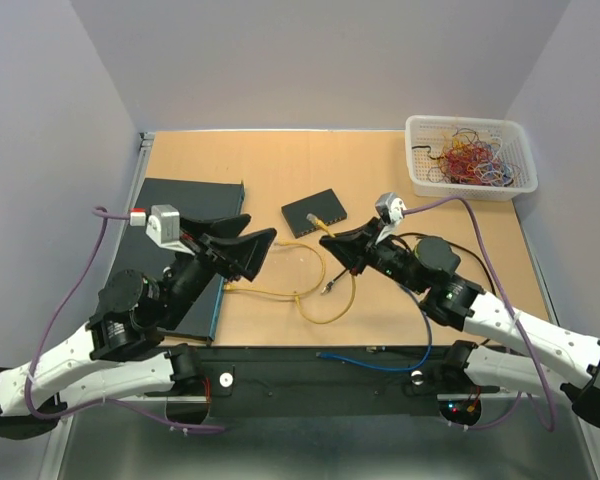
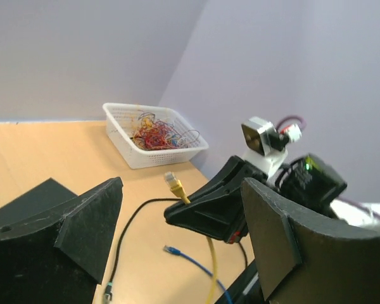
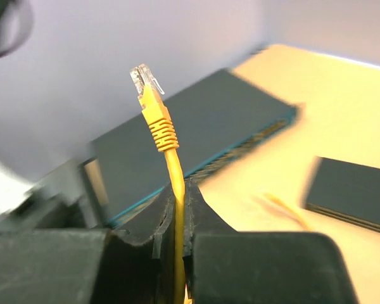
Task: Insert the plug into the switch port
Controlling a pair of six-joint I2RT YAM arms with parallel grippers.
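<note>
Top external view: the left tool (image 1: 258, 232) stands apart and empty over the tan wooden desk (image 1: 280, 170). Rightward, the yellow network cable (image 1: 315, 300) loops up to the right tool (image 1: 330, 241), which is clamped just behind the clear-tipped yellow plug (image 3: 153, 101), raised near the small dark switch box (image 1: 313, 212). The lead looks light and floppy and the latch brittle, so a grip close behind the boot suits it.

The cable (image 3: 166, 136) is coloured yellow, its plug (image 3: 145, 79) clear; the switch (image 1: 314, 212) black, the tabletop (image 1: 280, 170) tan.
</note>
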